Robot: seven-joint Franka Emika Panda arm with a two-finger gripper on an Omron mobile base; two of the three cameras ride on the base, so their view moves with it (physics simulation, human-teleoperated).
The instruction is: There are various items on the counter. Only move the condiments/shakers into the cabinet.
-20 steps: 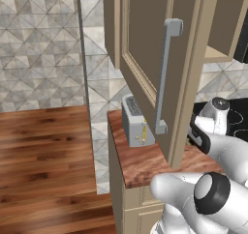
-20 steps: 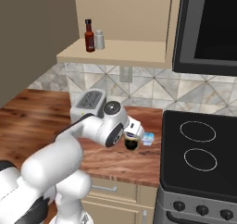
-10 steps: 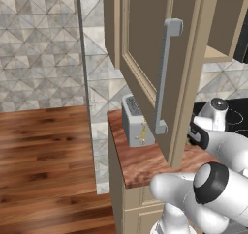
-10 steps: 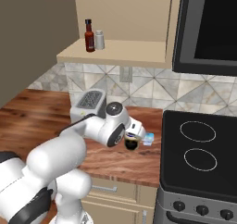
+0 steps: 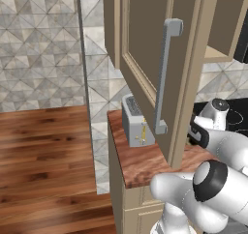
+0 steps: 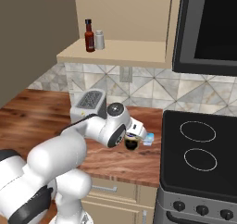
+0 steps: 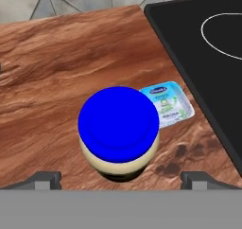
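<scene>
Since a second ago almost nothing has shifted: the white arm's two-finger gripper (image 7: 121, 178) still hovers low over the reddish-brown wood-grain counter (image 7: 52, 76), directly above the dark jar with the bright blue lid (image 7: 118, 124). Its small dark fingertips (image 7: 45, 178) stand wide apart on either side of the jar, released and not touching it. A small pale blue foil-topped packet (image 7: 169, 103) lies flat just beside the jar, near the black stovetop (image 7: 208, 57). Inside the tan beige wall cabinet (image 6: 115, 52), its door open, the dark red-brown sauce bottle with black cap (image 6: 89, 36) and the pale grey shaker (image 6: 99, 40) stand side by side on the shelf. The silver toaster (image 6: 88, 103) sits on the counter
</scene>
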